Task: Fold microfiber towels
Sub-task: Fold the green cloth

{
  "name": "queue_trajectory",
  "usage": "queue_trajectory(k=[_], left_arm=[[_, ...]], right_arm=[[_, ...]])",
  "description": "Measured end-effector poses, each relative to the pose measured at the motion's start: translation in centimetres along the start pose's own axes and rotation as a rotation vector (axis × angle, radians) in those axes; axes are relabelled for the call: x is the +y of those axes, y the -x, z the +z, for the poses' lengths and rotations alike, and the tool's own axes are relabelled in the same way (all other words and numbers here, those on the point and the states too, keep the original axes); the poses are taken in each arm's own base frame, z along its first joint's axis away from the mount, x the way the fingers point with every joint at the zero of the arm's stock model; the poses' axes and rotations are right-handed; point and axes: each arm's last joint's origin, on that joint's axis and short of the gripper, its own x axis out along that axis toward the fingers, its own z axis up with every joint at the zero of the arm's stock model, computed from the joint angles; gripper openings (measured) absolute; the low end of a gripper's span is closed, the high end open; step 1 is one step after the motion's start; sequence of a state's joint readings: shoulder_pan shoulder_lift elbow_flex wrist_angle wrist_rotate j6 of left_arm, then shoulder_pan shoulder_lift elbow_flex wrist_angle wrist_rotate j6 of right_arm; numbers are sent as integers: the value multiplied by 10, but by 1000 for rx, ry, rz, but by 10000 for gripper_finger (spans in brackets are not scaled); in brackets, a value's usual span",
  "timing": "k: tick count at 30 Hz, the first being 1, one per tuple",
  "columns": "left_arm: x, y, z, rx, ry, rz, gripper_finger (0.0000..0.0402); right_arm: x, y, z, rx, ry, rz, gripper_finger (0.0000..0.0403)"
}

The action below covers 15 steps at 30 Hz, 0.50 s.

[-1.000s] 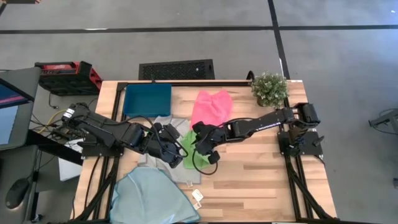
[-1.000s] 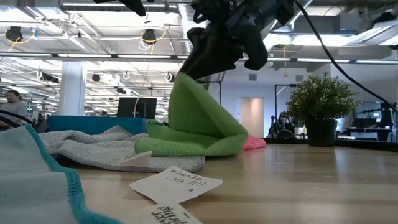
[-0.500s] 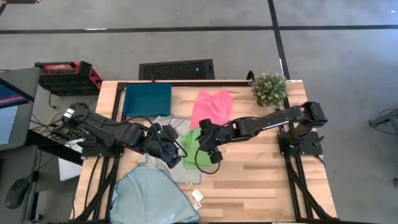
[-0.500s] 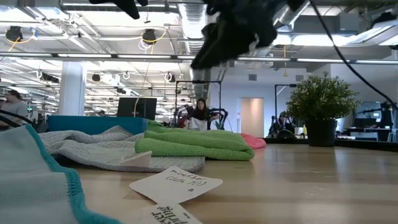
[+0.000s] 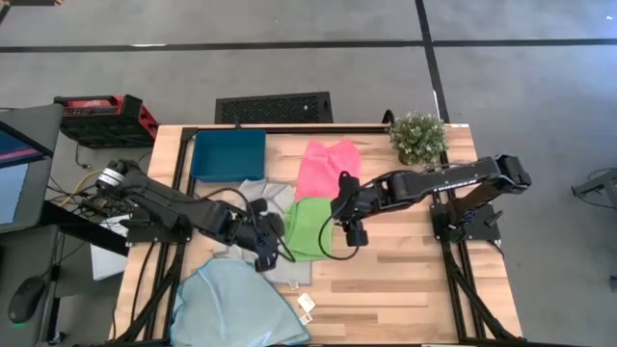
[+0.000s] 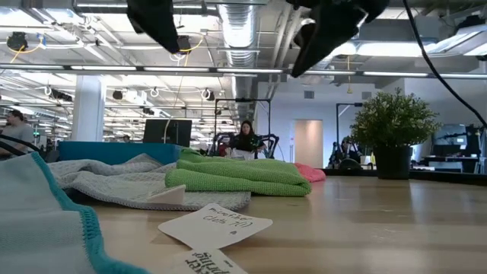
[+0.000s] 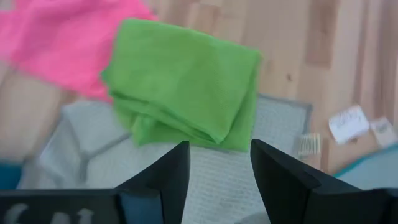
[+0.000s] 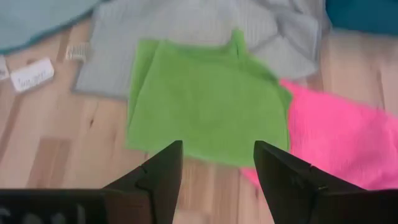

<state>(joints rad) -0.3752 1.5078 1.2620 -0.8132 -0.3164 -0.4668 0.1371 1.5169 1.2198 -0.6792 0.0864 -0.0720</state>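
The green towel [image 5: 310,228] lies folded flat, its left part on the pale grey towel [image 5: 273,198] and its right part on the wood. The pink towel [image 5: 328,166] lies behind it, and the light blue towel [image 5: 239,306] hangs over the near edge. My left gripper [image 7: 217,149] hovers open above the grey towel, just left of the green one [image 7: 186,87]. My right gripper [image 8: 217,149] hovers open above the green towel's right edge [image 8: 205,106]. Neither touches cloth.
A dark teal tray [image 5: 228,154] stands at the far left and a potted plant [image 5: 417,138] at the far right corner. Paper tags [image 5: 307,306] lie near the front edge. Bare wood stretches right of the green towel.
My right gripper has let go of the green towel, risen and drawn back toward the table's right edge. The towel, which stood up in a peak below it, has dropped and now lies folded flat. My left gripper has come down toward the grey towel and rolled.
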Motion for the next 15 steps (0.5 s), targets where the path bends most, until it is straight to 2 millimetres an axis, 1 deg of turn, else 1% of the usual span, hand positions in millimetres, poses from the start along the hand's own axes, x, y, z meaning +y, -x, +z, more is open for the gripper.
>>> queue_trajectory(k=[3,5,12,15], left_arm=[[-2,-14,-6,-11,-54,-87,163],[-3,-24,-12,-21,-89,-130,163],[-2,-46,-27,-83,-178,-129,163],[-3,-51,-29,-136,-187,-145,163]], right_arm=[[-1,6,-5,35,-37,7,221],[-3,11,-5,25,-61,6,221],[-14,32,-7,-27,-180,-10,221],[-14,38,-7,-47,-197,-6,221]])
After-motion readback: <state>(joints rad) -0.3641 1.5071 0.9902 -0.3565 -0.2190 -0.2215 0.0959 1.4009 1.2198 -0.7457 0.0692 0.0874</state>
